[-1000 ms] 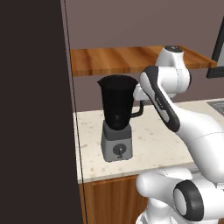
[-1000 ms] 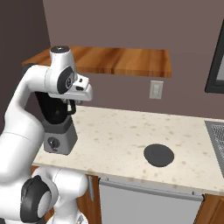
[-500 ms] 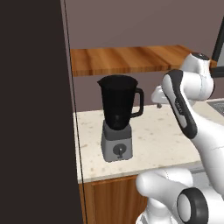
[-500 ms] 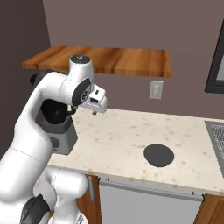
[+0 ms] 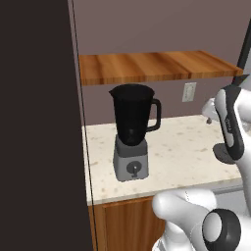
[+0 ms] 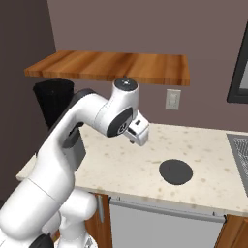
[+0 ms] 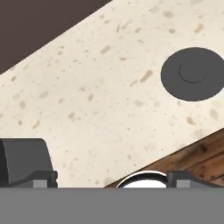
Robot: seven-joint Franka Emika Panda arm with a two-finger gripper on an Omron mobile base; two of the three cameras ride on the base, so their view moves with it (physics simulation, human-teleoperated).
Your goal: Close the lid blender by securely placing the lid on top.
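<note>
Left base view: the blender (image 5: pixel 132 135) stands on the speckled countertop (image 5: pixel 181 147), close to the dark tall cabinet (image 5: pixel 39 122) that forms the counter's left end. Its black jar is uncovered at the rim, handle turned away from the cabinet, and the grey base shows its round dial toward the camera. A wooden shelf (image 5: pixel 152 66) runs along the wall above the blender, and a wall outlet (image 5: pixel 189 91) sits on the wall beyond the blender's handle side. The white arm (image 5: pixel 230 125) rises over the counter well apart from the blender, on the side away from the cabinet.

Right base view: the lid (image 6: pixel 176 171) lies flat on the countertop (image 6: pixel 126 164), well apart from the blender (image 6: pixel 60 121), which is largely hidden behind the arm (image 6: pixel 97 121). The gripper (image 6: pixel 140 131) hangs above the counter between the blender and the lid, touching neither. Whether its fingers are spread or together I cannot tell from here. The outlet (image 6: pixel 172 99) is on the wall behind the lid, under the shelf (image 6: pixel 111 65).

Hand view: the lid (image 7: pixel 192 73) rests on the countertop (image 7: pixel 96 100) as 1 dark round disc with a fainter circle at its centre, near the counter's front edge, nothing touching it. The 2 finger tips (image 7: pixel 37 179) appear at the bottom with a wide gap between them and nothing held, so the gripper is spread and empty. A grey block (image 7: pixel 24 157) sits just above the one tip.
</note>
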